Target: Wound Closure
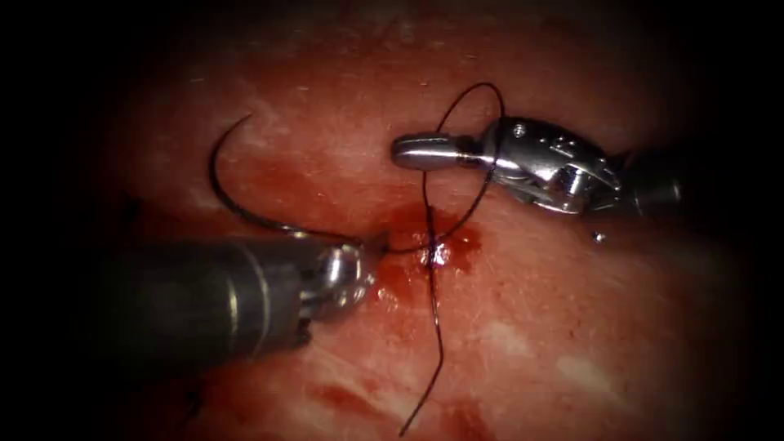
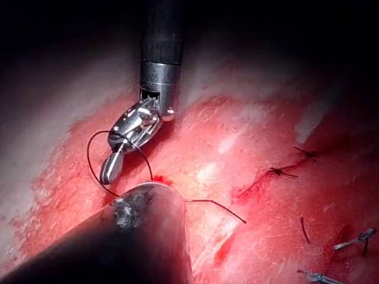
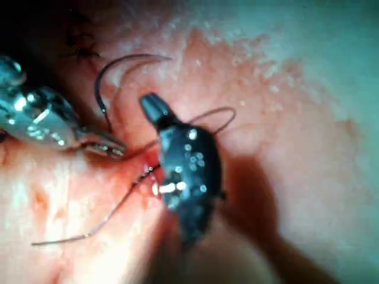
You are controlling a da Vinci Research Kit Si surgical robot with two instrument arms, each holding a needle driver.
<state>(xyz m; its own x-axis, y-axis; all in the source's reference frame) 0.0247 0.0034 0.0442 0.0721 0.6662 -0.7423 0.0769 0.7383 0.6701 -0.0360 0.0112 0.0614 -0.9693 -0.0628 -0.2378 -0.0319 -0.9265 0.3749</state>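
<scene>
The needle lay outside the tissue, left of the cut, its arc rising away from the left tool, whose jaws were clamped near its thread end; the thread looped around the right tool, jaws together, holding nothing; no readable writing appeared.

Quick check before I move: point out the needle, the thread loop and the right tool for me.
needle (image 1: 219, 189), endoscope view, mid-curve, out of the tissue.
thread (image 1: 488, 91), endoscope view, top of the loop around the tool.
right tool (image 1: 425, 151), endoscope view, tips of the jaws.
</scene>
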